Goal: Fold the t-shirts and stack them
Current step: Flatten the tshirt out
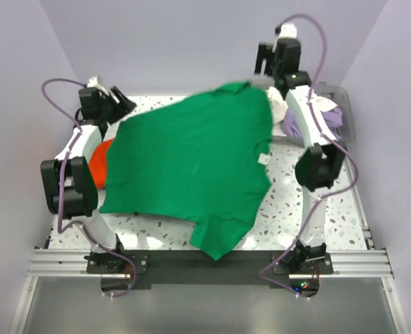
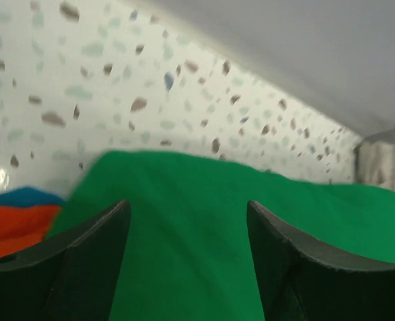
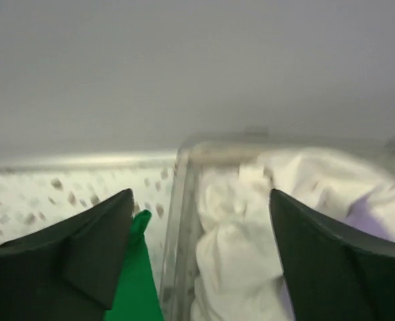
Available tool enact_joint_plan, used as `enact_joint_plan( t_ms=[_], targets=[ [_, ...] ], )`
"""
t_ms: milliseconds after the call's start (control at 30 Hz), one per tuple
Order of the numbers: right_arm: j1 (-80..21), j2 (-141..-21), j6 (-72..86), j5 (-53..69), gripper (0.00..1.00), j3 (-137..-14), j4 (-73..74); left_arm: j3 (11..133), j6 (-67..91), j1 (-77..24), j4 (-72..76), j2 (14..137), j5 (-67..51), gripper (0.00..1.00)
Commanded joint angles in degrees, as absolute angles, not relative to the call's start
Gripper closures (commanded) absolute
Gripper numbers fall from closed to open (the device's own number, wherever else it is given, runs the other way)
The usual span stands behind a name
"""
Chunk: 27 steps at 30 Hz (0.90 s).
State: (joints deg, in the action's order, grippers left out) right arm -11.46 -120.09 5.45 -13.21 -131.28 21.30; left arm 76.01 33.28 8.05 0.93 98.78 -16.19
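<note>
A bright green t-shirt [image 1: 191, 160] lies spread across the table, its lower end hanging over the near edge. An orange t-shirt [image 1: 100, 164] lies partly under its left side. In the left wrist view it [image 2: 13, 234] lies on a blue one [image 2: 23, 196]. My left gripper [image 1: 119, 104] is open and empty over the green shirt's far left corner [image 2: 204, 227]. My right gripper [image 1: 265, 71] is open and empty at the far right, over the bin's left rim. A white t-shirt [image 3: 238, 261] and a lavender one [image 3: 378, 217] lie bunched in the bin. A green edge [image 3: 134, 281] shows by its left finger.
A clear plastic bin [image 1: 343, 104] stands at the back right corner; its left wall [image 3: 177, 227] shows in the right wrist view. Lavender walls close in the speckled table [image 1: 331, 209] on three sides. A metal rail [image 1: 359, 261] runs along the near edge.
</note>
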Motion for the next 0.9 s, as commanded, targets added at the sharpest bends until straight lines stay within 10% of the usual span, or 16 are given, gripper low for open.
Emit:
enact_joint_plan(
  t_ms=[0, 467, 867],
  targets=[
    [-7.6, -123.1, 14.1, -8.6, 0.01, -134.6, 34.4, 77.3, 31.1, 6.7, 1.3, 96.8, -19.3, 0.25],
    [-14.1, -91.5, 18.5, 5.4, 0.01, -89.6, 24.6, 66.3, 25.3, 4.9, -8.8, 84.8, -17.4, 0.18],
    [-22.1, -93.1, 23.6, 16.4, 0.02, -66.8, 18.6, 58.7, 22.1, 5.0, -11.4, 81.7, -16.5, 0.15]
  ],
)
